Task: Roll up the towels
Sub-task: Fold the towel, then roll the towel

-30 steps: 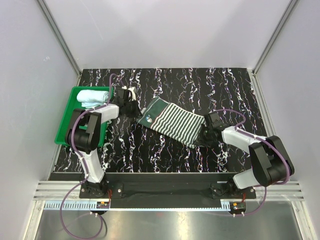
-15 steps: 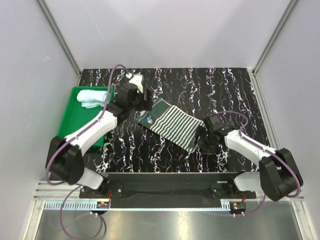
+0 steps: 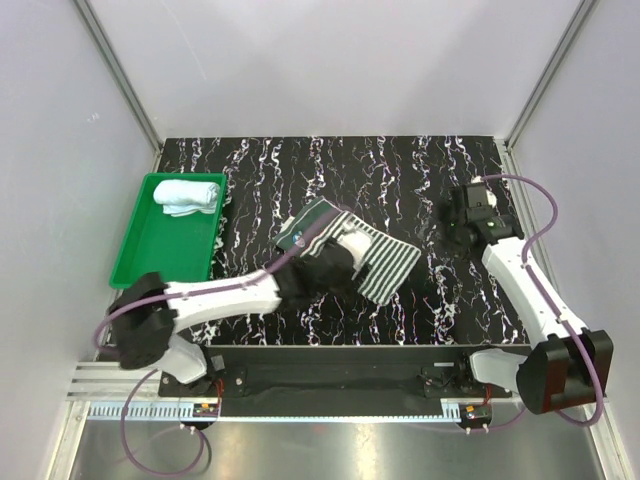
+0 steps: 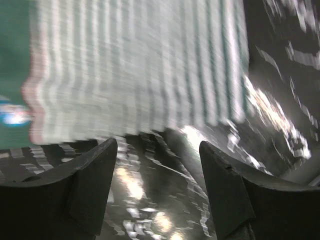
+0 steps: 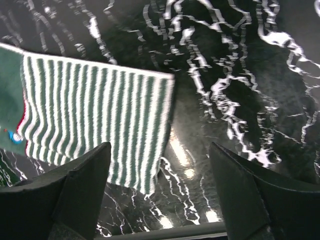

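The step in hand looks like starting the roll on the striped towel [image 3: 388, 262]. The left gripper [image 4: 157, 145] hangs over its near side with the jaws apart and nothing between them. The left wrist view is smeared, so I cannot say for sure whether the fingertips touch the cloth.

To do it well, I would take the hem nearest the table's near edge, not the middle of the cloth. Pinch only the top layer, turn it over onto itself, then push the roll along the stripes' length. The towel lies slanted to the table [image 3: 400, 170] edges, so the roll should follow the towel's own line or it will come out cone-shaped. The right gripper [image 5: 160, 146] is also spread and empty, near the right edge and well apart from the cloth. It could come in to pin the free end.

The striped towel lies flat and unrolled near the middle of the table. It has narrow dark and white stripes and a plain green band with a small coloured motif at the end toward the far left corner. The white towel [image 3: 188, 195] sits bundled in the tray [image 3: 135, 255] by the left edge and seems already rolled.
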{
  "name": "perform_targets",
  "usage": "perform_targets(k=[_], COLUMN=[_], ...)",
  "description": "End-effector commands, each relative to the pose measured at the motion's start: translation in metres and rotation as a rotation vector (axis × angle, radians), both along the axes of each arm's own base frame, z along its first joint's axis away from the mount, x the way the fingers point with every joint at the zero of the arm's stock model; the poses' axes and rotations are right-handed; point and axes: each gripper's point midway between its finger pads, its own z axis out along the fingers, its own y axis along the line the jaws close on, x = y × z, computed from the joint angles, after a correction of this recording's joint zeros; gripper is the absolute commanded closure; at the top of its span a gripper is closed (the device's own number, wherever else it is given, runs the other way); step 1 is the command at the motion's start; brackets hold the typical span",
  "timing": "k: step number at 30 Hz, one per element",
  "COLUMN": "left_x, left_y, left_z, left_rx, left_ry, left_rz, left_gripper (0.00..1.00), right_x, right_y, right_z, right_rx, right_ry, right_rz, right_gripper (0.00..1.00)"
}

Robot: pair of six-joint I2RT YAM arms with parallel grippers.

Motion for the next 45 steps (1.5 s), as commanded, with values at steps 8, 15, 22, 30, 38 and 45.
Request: perform_targets(k=[8, 15, 22, 30, 38, 45], left_x=[-0.041, -0.05, -0.053, -0.053, -0.042, -0.036], left_y=[-0.089, -0.112, -0.12, -0.115, -0.11, -0.112], left_z=[-0.011, -0.035, -0.067, -0.089, -0.072, -0.051], left_rx=[0.072, 0.118, 0.158, 0.193, 0.191, 0.175], left_ry=[-0.068, -0.05, 0.008, 0.025, -0.03, -0.083], left_rz=[-0.096, -0.092, -0.076, -0.05, -0.008, -0.013], left_gripper=[0.29, 0.31, 0.39, 0.41, 0.43, 0.43], right_x=[-0.009, -0.018, -0.02, -0.023, -0.025, -0.024], right_y=[-0.034, -0.031, -0.04, -0.039, -0.039, -0.04], right_z=[-0.002, -0.011, -0.01, -0.011, -0.007, -0.013], right_rx=[0.088, 0.098, 0.092, 0.102, 0.103, 0.097], right_ry=[-0.015, -0.002, -0.001, 0.003, -0.008, 0.007], right_rz=[-0.061, -0.05, -0.075, -0.073, -0.074, -0.08], right_gripper=[0.16, 0.17, 0.17, 0.18, 0.19, 0.19])
